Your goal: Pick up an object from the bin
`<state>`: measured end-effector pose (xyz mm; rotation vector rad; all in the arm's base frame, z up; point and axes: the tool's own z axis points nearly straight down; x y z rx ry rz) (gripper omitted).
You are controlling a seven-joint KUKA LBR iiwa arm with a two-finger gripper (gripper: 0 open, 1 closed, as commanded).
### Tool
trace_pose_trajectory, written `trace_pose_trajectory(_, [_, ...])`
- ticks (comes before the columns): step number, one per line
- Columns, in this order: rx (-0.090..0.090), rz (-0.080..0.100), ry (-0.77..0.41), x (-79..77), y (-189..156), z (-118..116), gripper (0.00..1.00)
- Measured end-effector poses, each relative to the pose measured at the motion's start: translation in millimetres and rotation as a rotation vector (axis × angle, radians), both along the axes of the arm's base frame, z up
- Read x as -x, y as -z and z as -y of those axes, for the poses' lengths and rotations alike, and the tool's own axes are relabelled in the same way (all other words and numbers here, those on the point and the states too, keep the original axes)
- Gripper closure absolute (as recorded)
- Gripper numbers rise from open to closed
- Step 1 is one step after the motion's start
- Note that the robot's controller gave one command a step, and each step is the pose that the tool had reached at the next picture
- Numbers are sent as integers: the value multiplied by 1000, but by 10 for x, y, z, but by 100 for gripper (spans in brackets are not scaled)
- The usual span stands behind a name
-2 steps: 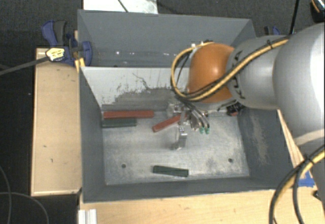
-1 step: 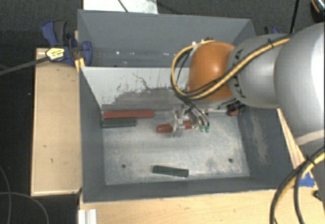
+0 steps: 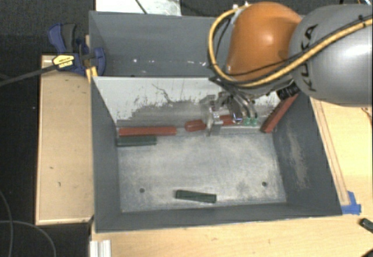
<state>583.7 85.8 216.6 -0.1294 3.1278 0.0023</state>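
My gripper (image 3: 213, 119) is low at the back of the bin, right of the middle, close to the back wall. A short red-brown bar (image 3: 195, 126) lies flat just to its left, and its right end disappears under the gripper. Whether the gripper touches this bar cannot be told. A longer red-brown bar (image 3: 277, 115) leans tilted against the right wall, just right of the gripper.
Along the back left lies a long red-brown bar (image 3: 147, 131), with a dark green bar (image 3: 136, 141) right in front of it. Another dark green bar (image 3: 196, 196) lies near the front wall. The arm's orange cover and cables hang over the back right corner.
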Motion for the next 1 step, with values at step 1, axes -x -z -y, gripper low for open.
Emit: trace_pose_trajectory(1, [2,-13,23,122,434,183,100])
